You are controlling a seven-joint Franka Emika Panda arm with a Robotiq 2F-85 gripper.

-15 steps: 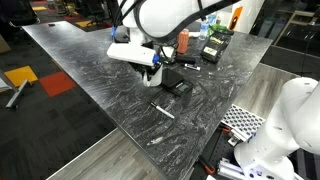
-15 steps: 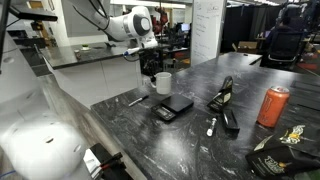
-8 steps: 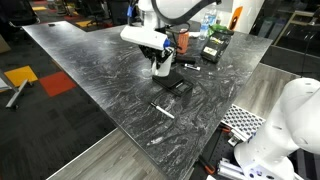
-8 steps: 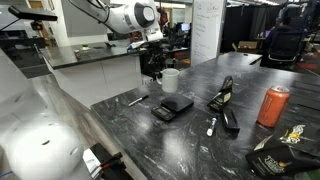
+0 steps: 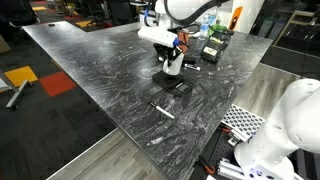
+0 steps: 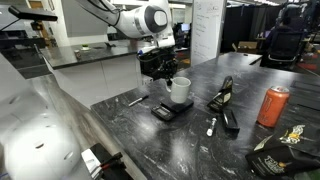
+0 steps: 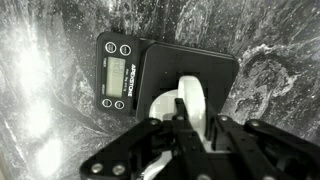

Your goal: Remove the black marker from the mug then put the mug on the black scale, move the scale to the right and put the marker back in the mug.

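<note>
My gripper (image 6: 168,75) is shut on the handle of the white mug (image 6: 181,91) and holds it just above the black scale (image 6: 170,108). In an exterior view the mug (image 5: 173,63) hangs over the scale (image 5: 171,82). In the wrist view the mug (image 7: 190,108) sits between the fingers (image 7: 197,135), over the scale (image 7: 165,70) with its display and buttons at the left. The black marker (image 5: 162,109) lies flat on the table, nearer the front edge; it also shows in an exterior view (image 6: 136,99).
An orange-red can (image 6: 271,106), black gadgets (image 6: 222,96), a small white marker (image 6: 211,126) and a dark bag (image 6: 285,150) lie on the dark marble table (image 5: 100,70). More clutter (image 5: 215,42) stands at the far end.
My gripper has carried the mug sideways from beside the scale to over it. The marker and scale have not moved.
</note>
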